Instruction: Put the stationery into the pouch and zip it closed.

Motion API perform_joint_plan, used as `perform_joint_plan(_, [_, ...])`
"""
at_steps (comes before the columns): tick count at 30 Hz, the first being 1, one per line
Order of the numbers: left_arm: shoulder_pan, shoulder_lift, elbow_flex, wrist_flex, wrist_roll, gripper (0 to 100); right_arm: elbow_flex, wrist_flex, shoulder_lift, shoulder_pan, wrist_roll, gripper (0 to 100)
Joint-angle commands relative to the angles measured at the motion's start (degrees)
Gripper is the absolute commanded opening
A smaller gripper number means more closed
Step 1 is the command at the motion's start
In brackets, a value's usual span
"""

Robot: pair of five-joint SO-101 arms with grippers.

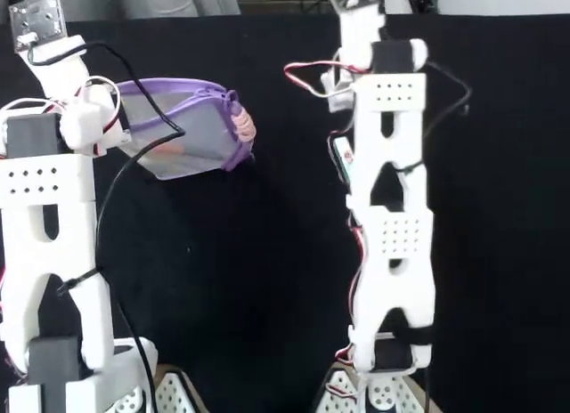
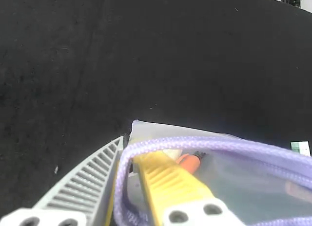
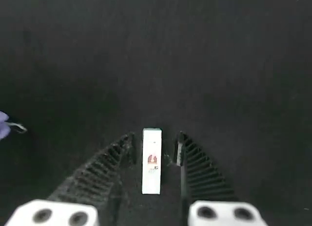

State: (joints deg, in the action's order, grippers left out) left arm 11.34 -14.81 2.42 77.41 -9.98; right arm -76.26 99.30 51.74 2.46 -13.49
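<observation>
A clear pouch [image 1: 191,133] with a purple zipper rim [image 2: 204,147] is held up at the back left of the black table. My left gripper [image 2: 130,150] is shut on its rim, with the yellow finger [image 2: 165,179] inside and the grey finger [image 2: 92,182] outside. Something orange [image 2: 187,160] lies inside the pouch. A small white eraser-like bar [image 3: 151,161] lies flat on the cloth. My right gripper [image 3: 156,138] is open and well above it, with the bar seen below between the fingers. In the high view the right gripper [image 1: 343,173] points down beside the pouch.
A pink coiled charm [image 1: 242,126] hangs at the pouch's zipper end. A purple pull tab [image 3: 4,124] shows at the edge of the right wrist view. Black cloth [image 1: 499,208] covers the table, with both arm bases along the front edge.
</observation>
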Motion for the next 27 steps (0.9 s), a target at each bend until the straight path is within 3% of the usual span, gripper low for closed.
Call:
perform_joint_plan(1, [1.0, 2.6, -0.8, -0.7, 0.7, 3, -2.6, 1.8, 3.7, -1.1, 0.3, 11.8])
perform_joint_plan(27, [1.0, 2.2, -3.9, -3.0, 0.7, 3, -3.0, -2.2, 20.4, -2.5, -1.5, 11.3])
